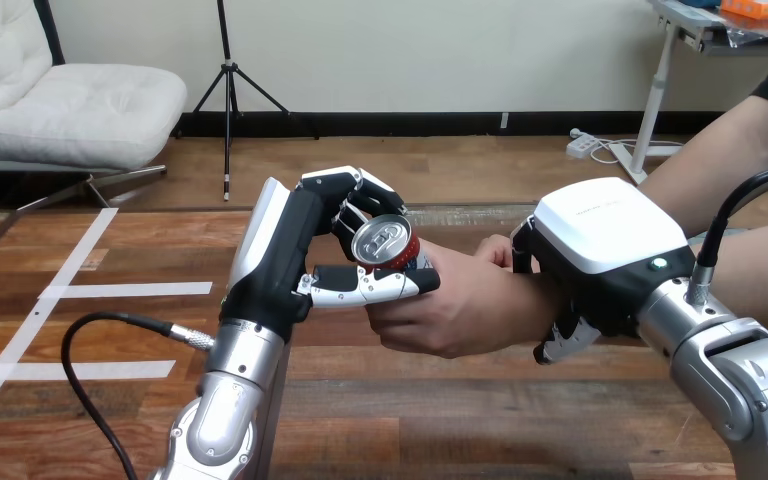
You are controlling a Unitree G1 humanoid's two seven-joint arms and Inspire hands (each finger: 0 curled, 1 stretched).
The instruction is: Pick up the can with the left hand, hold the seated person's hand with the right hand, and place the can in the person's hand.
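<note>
Your left hand (pixel 295 255) is raised above the worktop (pixel 460 420) near the middle of the head view. Its fingers (pixel 355 190) are curled over the far side of the can (pixel 385 242) and its thumb (pixel 375 287) is stretched across just below it, so the can is pinched between them. The can is red with a silver top. It is held clear of the worktop and tilted so that the top faces back toward the camera.

The person's hand (pixel 460 315) reaches in from the right and sits just to the right of the can and below it. Its fingers are curled and it touches the can's lower part. Your thumb lies across the front of those fingers. You cannot tell whether the person's hand has any real grip on the can, though both hands are on it.

Your right hand (pixel 605 235) is on the person's wrist, with its white back shell on top facing the camera. Dark fingers wrap over the far edge of the wrist, and white fingertips (pixel 560 345) show underneath it, so the hand is closed round the wrist. Its silver forearm (pixel 730 370) runs off to the lower right corner.

White tape strips (pixel 130 290) lie on the worktop well to the left of your left arm.
</note>
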